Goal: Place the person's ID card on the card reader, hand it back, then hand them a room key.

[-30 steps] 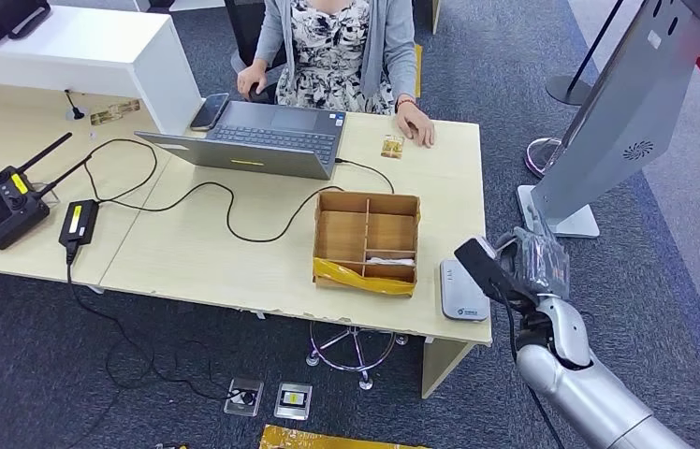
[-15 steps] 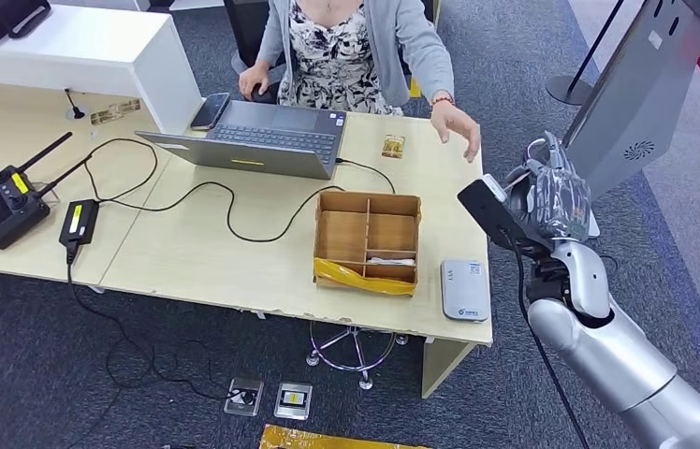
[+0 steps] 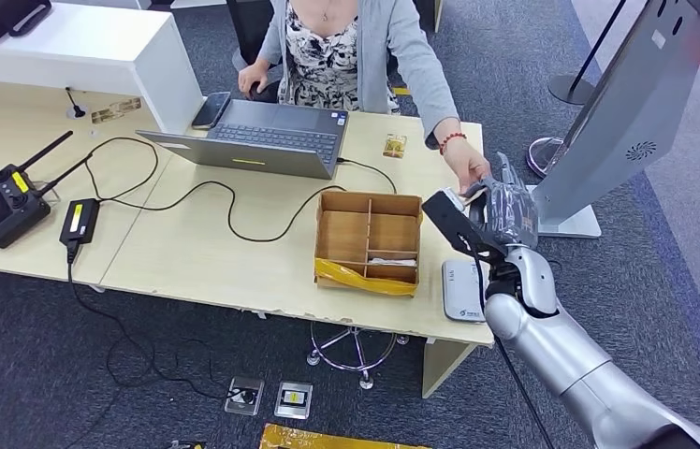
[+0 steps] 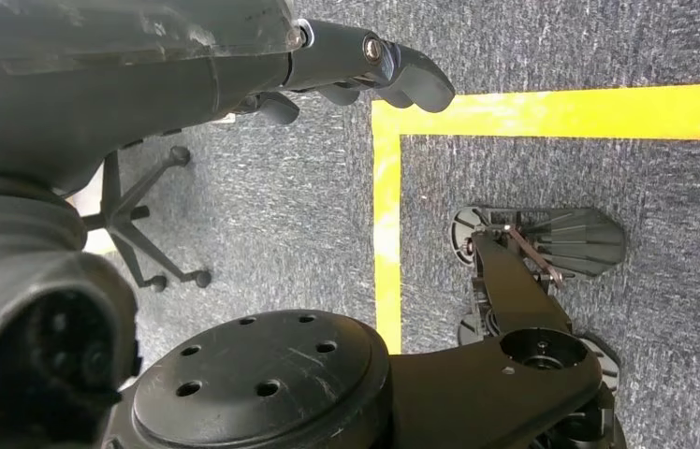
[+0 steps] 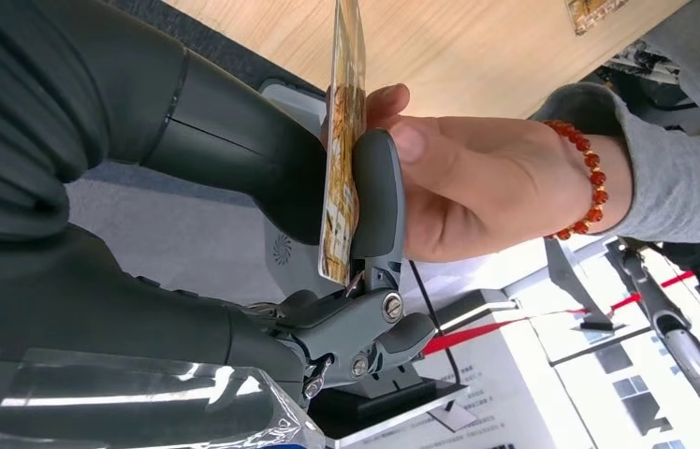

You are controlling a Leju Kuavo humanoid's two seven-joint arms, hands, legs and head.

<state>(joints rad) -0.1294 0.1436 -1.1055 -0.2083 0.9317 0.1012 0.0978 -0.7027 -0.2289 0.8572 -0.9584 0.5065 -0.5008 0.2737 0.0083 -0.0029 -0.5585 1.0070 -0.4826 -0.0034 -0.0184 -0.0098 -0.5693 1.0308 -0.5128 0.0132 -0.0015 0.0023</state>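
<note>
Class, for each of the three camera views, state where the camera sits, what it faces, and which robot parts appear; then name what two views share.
Head view: high on the body, facing down at the desk; right arm shows.
Left wrist view: behind the hanging left robot hand, facing carpet.
Right wrist view: behind the right robot hand, facing the card.
Shared by head and right wrist views: the person's hand at that card, the standing kiosk.

You had one laptop [image 3: 262, 140] on the desk, one cardboard box [image 3: 367, 241] split into compartments, and one white card reader [image 3: 462, 290] beside it. Two cards were there: one pinched in the right hand [image 5: 328, 215] and one lying flat on the desk [image 3: 394, 146]. One phone [image 3: 209, 110] sat by the laptop, one black radio controller [image 3: 5, 199], one power brick [image 3: 78, 223], one person [image 3: 351, 47].
</note>
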